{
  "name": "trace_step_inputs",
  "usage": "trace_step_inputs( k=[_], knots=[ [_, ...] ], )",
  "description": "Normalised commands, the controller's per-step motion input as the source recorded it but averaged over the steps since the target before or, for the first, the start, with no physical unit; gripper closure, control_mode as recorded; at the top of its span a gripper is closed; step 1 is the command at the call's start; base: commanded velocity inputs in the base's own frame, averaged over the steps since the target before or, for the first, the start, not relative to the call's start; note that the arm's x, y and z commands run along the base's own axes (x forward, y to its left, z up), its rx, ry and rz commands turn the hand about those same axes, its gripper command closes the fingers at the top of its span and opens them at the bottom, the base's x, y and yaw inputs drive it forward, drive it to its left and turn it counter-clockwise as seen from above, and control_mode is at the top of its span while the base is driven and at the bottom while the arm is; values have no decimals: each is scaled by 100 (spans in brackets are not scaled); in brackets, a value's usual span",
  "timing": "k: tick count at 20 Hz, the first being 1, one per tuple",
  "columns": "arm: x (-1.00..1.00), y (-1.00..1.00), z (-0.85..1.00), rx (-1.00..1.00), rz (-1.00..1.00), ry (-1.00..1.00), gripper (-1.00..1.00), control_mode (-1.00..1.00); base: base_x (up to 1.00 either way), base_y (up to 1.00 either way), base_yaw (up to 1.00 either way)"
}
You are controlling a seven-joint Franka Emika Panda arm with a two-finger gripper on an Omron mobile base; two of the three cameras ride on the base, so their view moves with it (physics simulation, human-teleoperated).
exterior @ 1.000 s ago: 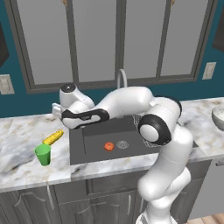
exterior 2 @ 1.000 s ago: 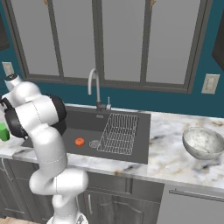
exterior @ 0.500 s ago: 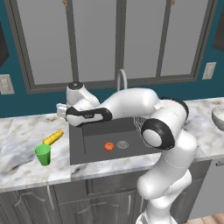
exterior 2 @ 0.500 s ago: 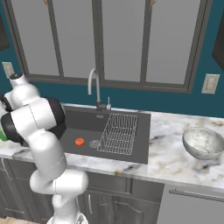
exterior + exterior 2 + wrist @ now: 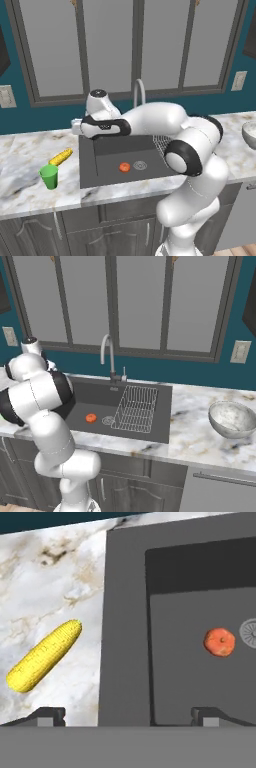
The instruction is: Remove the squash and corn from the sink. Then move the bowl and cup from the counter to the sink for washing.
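Yellow corn (image 5: 44, 657) lies on the marble counter (image 5: 30, 150) left of the gripper (image 5: 129, 713), whose jaws are spread wide and empty. To its right, the squash (image 5: 219, 642) sits in the sink (image 5: 107, 172) beside the drain, so that looks next: reach down, close on it. From the right base camera, the bowl (image 5: 232, 419) shows far along the counter.

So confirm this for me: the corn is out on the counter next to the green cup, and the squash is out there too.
Not quite. The squash is in the sink by the drain, as the left base view shows. The corn does lie on the counter near the green cup.
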Motion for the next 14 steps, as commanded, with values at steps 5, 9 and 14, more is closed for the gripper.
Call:
trace_step_inputs(
  k=[5, 9, 14],
  knots=[
    [0, -25, 3, 0, 25, 0, -100, -100, 0, 0, 0],
    [0, -23, -1, -1, 22, 0, -100, -100, 0, 0, 0],
    [-1, -22, -11, -3, 3, -1, -100, -100, 0, 0, 0]
  ],
)
